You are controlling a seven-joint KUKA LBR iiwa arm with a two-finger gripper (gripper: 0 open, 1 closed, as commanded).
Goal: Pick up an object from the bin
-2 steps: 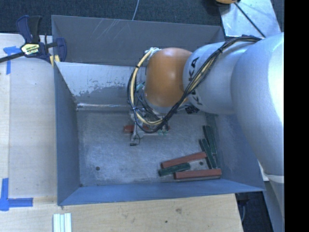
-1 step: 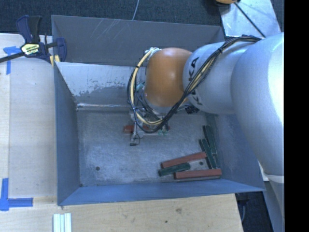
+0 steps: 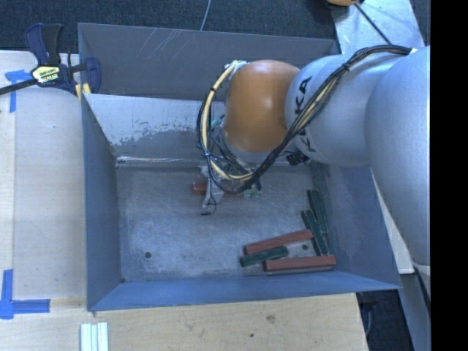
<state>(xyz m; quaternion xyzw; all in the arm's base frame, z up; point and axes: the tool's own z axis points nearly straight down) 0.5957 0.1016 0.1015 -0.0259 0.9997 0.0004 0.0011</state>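
My gripper (image 3: 208,205) hangs low over the bin floor, left of the middle and near the back wall, mostly hidden under the arm's wrist. A small red thing (image 3: 199,188) lies just to its upper left, very close to it or touching it; I cannot tell which. Nothing shows as held.
Toward the front right corner lie two long brown bars (image 3: 278,241) (image 3: 300,264) and a dark green stick (image 3: 265,254). More dark green sticks (image 3: 318,218) run along the right wall. The arm with its orange cover and cables reaches in from the right over the bin's back half.
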